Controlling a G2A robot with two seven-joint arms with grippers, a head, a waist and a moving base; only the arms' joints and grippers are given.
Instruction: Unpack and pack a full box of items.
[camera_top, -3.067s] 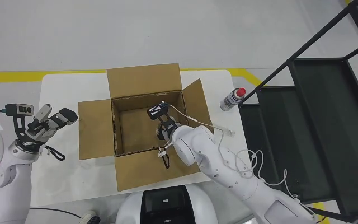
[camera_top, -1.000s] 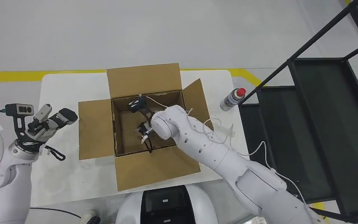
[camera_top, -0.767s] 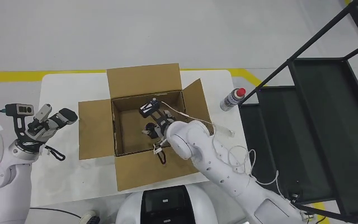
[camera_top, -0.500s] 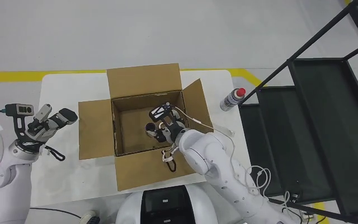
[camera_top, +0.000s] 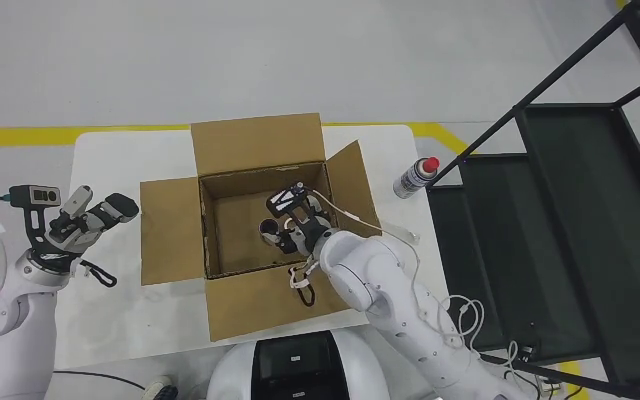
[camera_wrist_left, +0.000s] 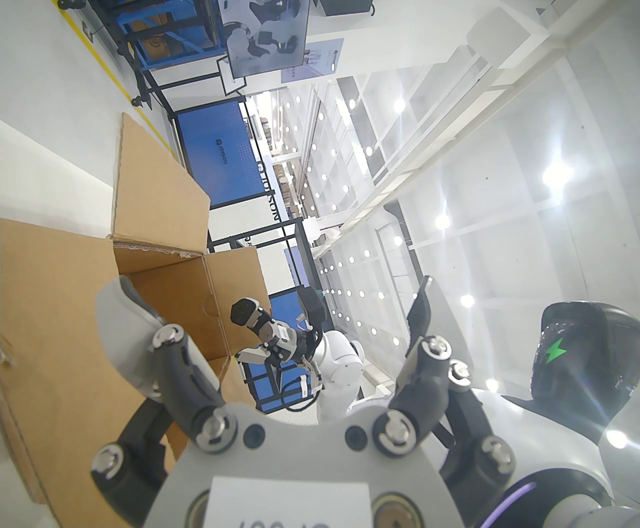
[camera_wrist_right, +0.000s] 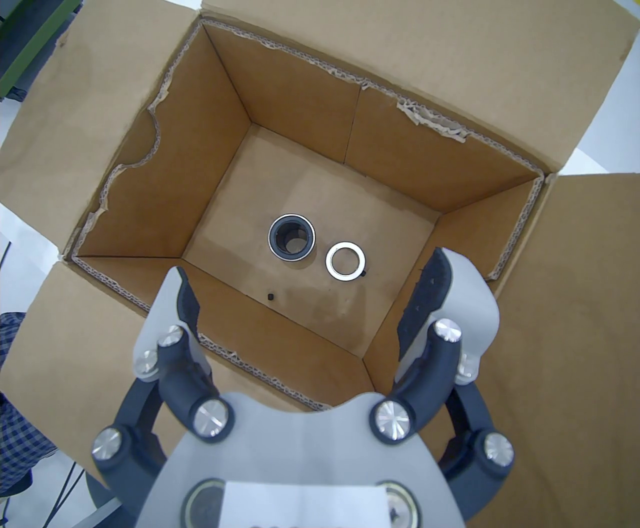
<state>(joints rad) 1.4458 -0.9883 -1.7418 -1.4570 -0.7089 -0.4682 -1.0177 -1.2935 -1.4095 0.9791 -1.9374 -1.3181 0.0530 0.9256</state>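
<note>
The right gripper (camera_wrist_right: 309, 272) is back over the box's (camera_wrist_right: 450, 75) right side, spread above a black ring (camera_wrist_right: 292, 245) and a silver ring (camera_wrist_right: 330, 260). The left gripper (camera_top: 105, 212) is spread at the table's (camera_top: 110, 300) left edge.

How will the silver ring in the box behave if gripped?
The silver ring lies flat on the cardboard box floor, so it probably offers little edge to pinch and may slide. It looks like metal: likely stiff, not fragile. The dark cylinder sits close beside it, so the open right gripper might nudge that.
</note>
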